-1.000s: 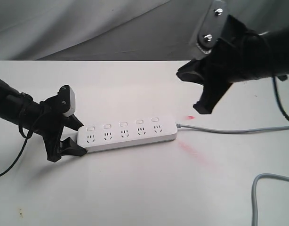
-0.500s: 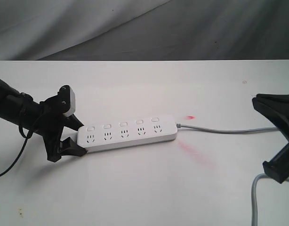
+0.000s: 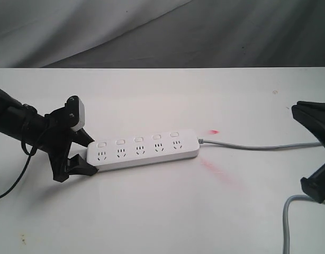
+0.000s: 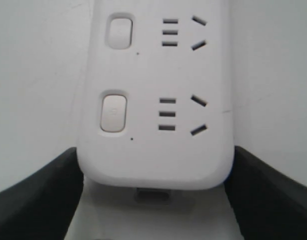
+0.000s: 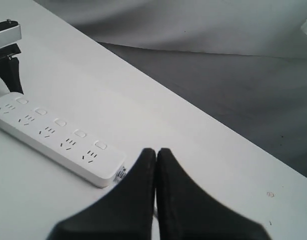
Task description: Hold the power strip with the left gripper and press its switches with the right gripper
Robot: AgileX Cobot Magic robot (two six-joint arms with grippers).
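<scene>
The white power strip [image 3: 144, 150] lies on the white table [image 3: 162, 211], with its row of switches [image 3: 138, 139] facing up. My left gripper [image 3: 92, 155] is shut on the strip's left end, one black finger on each long side. In the left wrist view the fingers [image 4: 38, 200] press against both sides of the strip [image 4: 153, 75], and two switches [image 4: 113, 112] show. My right gripper [image 3: 315, 190] sits at the far right edge, well away from the strip. Its fingertips [image 5: 156, 151] are shut together on nothing, beyond the cord end of the strip [image 5: 58, 140].
The strip's thin grey cord [image 3: 258, 147] runs right across the table. A second grey cable loop [image 3: 287, 217] lies at the front right. Red smudges [image 3: 220, 172] mark the table near the cord end. A grey cloth backdrop [image 3: 152, 32] hangs behind the table's far edge.
The right arm has swung from above the strip's cord end down to the far right edge, then drifted slightly further right. The left gripper and strip have not moved.
</scene>
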